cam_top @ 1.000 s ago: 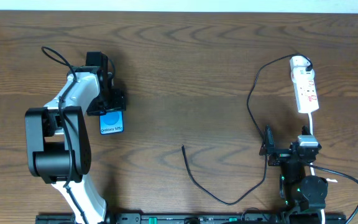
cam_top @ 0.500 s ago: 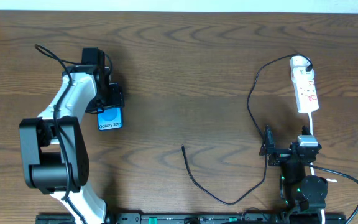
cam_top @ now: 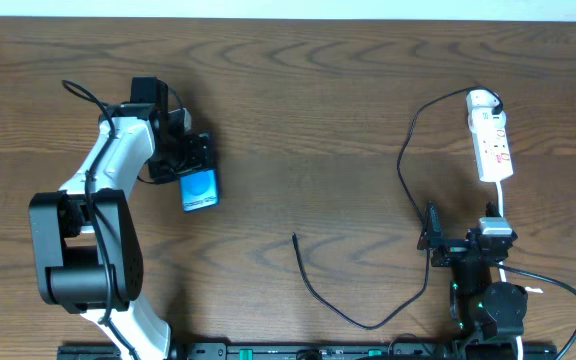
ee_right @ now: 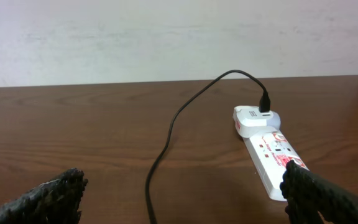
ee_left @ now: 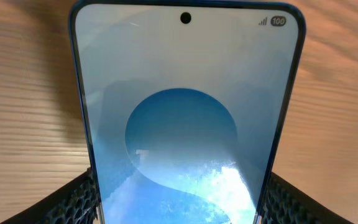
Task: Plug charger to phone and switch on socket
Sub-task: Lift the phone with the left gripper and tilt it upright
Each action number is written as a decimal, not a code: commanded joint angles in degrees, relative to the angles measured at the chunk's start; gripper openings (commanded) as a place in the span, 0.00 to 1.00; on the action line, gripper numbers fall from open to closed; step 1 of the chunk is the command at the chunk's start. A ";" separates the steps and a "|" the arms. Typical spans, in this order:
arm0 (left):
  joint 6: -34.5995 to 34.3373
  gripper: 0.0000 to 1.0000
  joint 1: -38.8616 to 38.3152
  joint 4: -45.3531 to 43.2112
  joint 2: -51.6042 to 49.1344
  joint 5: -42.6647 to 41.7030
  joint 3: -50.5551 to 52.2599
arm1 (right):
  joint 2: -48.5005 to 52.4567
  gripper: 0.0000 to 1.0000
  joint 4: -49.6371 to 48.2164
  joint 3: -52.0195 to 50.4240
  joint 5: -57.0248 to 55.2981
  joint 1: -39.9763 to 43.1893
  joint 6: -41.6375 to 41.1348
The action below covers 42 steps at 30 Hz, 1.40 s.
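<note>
The phone (cam_top: 199,189), blue-screened, is held in my left gripper (cam_top: 190,165) at the left of the table, tilted slightly off the table's axes. In the left wrist view the phone (ee_left: 185,118) fills the frame, with my fingers (ee_left: 179,199) shut on its two long edges. The charger (cam_top: 405,160) is a thin black cable running from the socket (cam_top: 491,140) at the right, looping down to its free plug tip (cam_top: 295,238) at centre. My right gripper (cam_top: 446,245) is open and empty below the socket, with the cable (ee_right: 160,162) and socket (ee_right: 269,155) ahead of it.
A white adapter (ee_right: 253,118) sits plugged in at the socket's far end. The socket's white cord (cam_top: 503,205) runs down toward the right arm's base. A pale wall edges the table's far side.
My left gripper has carried the phone a little to the right and up, turning it slightly. The right arm and the cable have not moved.
</note>
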<state>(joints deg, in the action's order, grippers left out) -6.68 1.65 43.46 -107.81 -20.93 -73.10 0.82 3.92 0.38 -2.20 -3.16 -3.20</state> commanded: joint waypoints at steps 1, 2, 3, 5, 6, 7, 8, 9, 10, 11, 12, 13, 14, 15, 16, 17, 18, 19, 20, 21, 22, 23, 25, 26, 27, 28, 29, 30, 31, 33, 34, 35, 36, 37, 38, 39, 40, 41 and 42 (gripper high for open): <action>-2.54 0.08 -0.07 0.13 2.19 -15.04 -2.05 | -0.48 0.99 0.17 -0.07 -0.44 -0.26 0.50; -3.54 0.07 -0.09 0.02 2.19 -17.35 -2.05 | -0.48 0.99 0.20 -0.07 -0.46 -0.26 0.50; -4.55 0.08 -0.07 -0.09 2.19 -19.45 -2.05 | -0.48 0.99 0.20 -0.07 -0.44 -0.26 0.50; -6.03 0.08 -0.07 -0.70 2.19 -23.82 -2.05 | -0.48 0.99 0.20 -0.07 -0.44 -0.26 0.50; -6.86 0.07 -0.07 -1.01 2.19 -26.32 -2.05 | -0.48 0.99 0.17 -0.07 -0.44 -0.26 0.50; -7.85 0.07 -0.07 -1.38 2.19 -28.68 -2.05 | -0.48 0.99 0.20 -0.07 -0.44 -0.26 0.50; -9.07 0.07 -0.07 -1.77 2.19 -30.91 -2.05 | -0.48 0.99 0.20 -0.07 -0.44 -0.26 0.50; -10.43 0.07 -0.07 -2.23 2.19 -33.11 -2.05 | -0.48 0.99 0.17 -0.07 -0.44 -0.26 0.50; -12.15 0.07 -0.07 -2.56 2.19 -35.08 -2.05 | -0.48 0.99 0.20 -0.07 -0.44 -0.26 0.50; -13.55 0.08 -0.07 -2.86 2.19 -36.46 -2.05 | -0.48 0.99 0.20 -0.07 -0.44 -0.26 0.50; -15.32 0.08 -0.07 -3.26 2.19 -38.12 -2.05 | -0.48 0.99 0.20 -0.07 -0.46 -0.26 0.50; -16.59 0.07 -0.07 -3.56 2.19 -39.39 -2.05 | -0.48 0.99 0.20 -0.07 -0.44 -0.26 0.50; -18.29 0.07 -0.07 -3.80 2.19 -40.72 -2.05 | -0.48 0.99 0.20 -0.07 -0.46 -0.26 0.50; -19.85 0.07 -0.07 -3.98 2.19 -41.77 -2.05 | -0.48 0.99 0.20 -0.07 -0.44 -0.26 0.50; -21.81 0.07 -0.07 -4.04 2.19 -42.82 -2.05 | -0.48 0.99 0.20 -0.07 -0.44 -0.26 0.50; -23.34 0.07 -0.07 -4.13 2.19 -43.71 -2.05 | -0.48 0.99 0.20 -0.07 -0.44 -0.26 0.50; -25.00 0.07 -0.07 -4.15 2.19 -44.85 -2.05 | -0.48 0.99 0.17 -0.07 -0.44 -0.26 0.50; -26.58 0.08 -0.07 -4.15 2.19 -45.92 -2.05 | -0.48 0.99 0.17 -0.07 -0.44 -0.26 0.50; -28.39 0.08 -0.07 -4.17 2.19 -47.19 -2.05 | -0.48 0.99 0.20 -0.07 -0.44 -0.26 0.50; -30.05 0.07 -0.07 -4.22 2.19 -48.52 -2.05 | -0.48 0.99 0.20 -0.07 -0.44 -0.26 0.50; -31.26 0.07 -0.07 -4.70 2.19 -50.07 -2.05 | -0.48 0.99 0.17 -0.07 -0.44 -0.26 0.50; -32.20 0.08 -0.07 -5.35 2.19 -51.58 -2.05 | -0.48 0.99 0.20 -0.07 -0.44 -0.26 0.50; -34.14 0.08 -0.07 -6.71 2.19 -54.42 -2.05 | -0.48 0.99 0.20 -0.07 -0.44 -0.26 0.50; -34.93 0.07 -0.07 -7.17 2.19 -55.34 -2.05 | -0.48 0.99 0.17 -0.07 -0.44 -0.26 0.50; -35.93 0.07 -0.07 -7.67 2.19 -56.35 -2.05 | -0.48 0.99 0.17 -0.07 -0.46 -0.26 0.50; -36.79 0.08 -0.07 -8.17 2.19 -57.16 -2.05 | -0.48 0.99 0.20 -0.07 -0.46 -0.26 0.50; -37.73 0.07 -0.07 -8.48 2.19 -57.81 -2.05 | -0.48 0.99 0.20 -0.07 -0.44 -0.26 0.50; -38.84 0.08 -0.07 -8.48 2.19 -58.34 -2.05 | -0.48 0.99 0.17 -0.07 -0.44 -0.26 0.50; -40.00 0.08 0.00 -8.48 2.19 -58.93 -2.05 | -0.48 0.99 0.20 -0.07 -0.44 -0.26 0.50; -41.68 0.08 0.15 -8.48 2.19 -60.22 -2.05 | -0.48 0.99 0.20 -0.07 -0.44 -0.26 0.50; -42.40 0.08 0.33 -8.50 2.19 -61.20 -2.05 | -0.48 0.99 0.20 -0.07 -0.44 -0.26 0.50; -43.17 0.07 0.52 -8.48 2.19 -61.99 -2.05 | -0.48 0.99 0.20 -0.07 -0.44 -0.26 0.50; -43.89 0.08 0.76 -8.46 2.19 -62.88 -2.05 | -0.48 0.99 0.17 -0.07 -0.44 -0.26 0.50; -44.83 0.07 1.05 -8.50 2.19 -63.67 -2.05 | -0.48 0.99 0.20 -0.07 -0.44 -0.26 0.50; -45.33 0.07 1.31 -8.48 2.19 -64.26 -2.05 | -0.48 0.99 0.20 -0.07 -0.44 -0.26 0.50; -46.10 0.07 1.62 -8.48 2.19 -64.65 -2.05 | -0.48 0.99 0.20 -0.07 -0.44 -0.26 0.50; -46.82 0.08 1.97 -8.48 2.19 -65.02 -2.05 | -0.48 0.99 0.20 -0.07 -0.44 -0.26 0.50; -47.74 0.07 2.45 -8.46 2.19 -65.29 -2.05 | -0.48 0.99 0.20 -0.07 -0.44 -0.26 0.50; -48.22 0.08 2.69 -8.46 2.19 -65.53 -2.05 | -0.48 0.99 0.17 -0.07 -0.44 -0.26 0.50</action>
<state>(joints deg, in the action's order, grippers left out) -51.16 3.05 35.14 -107.81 -81.19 -73.10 0.82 3.92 0.38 -2.20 -3.16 -3.20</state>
